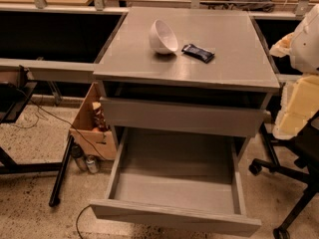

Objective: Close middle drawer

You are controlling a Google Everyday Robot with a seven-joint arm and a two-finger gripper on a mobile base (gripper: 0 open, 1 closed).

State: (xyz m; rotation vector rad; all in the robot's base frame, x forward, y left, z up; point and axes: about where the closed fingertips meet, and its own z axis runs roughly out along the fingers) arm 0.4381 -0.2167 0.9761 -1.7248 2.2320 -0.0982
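The middle drawer [174, 183] of the grey cabinet [184, 68] is pulled far out toward me. Its grey box interior is empty and its plain front panel [174, 217] is near the bottom of the view. The drawer front above it [182, 117] stands out slightly from the cabinet. My arm shows as white and cream parts at the right edge, beside the cabinet's right side and above the open drawer's level. The gripper [295, 108] is there, apart from the drawer.
A white bowl [163, 36] lies tipped on the cabinet top beside a dark snack packet [198, 53]. A cardboard box [92, 126] and cans [87, 163] sit on the floor at the left. A black office chair [294, 183] stands at the right.
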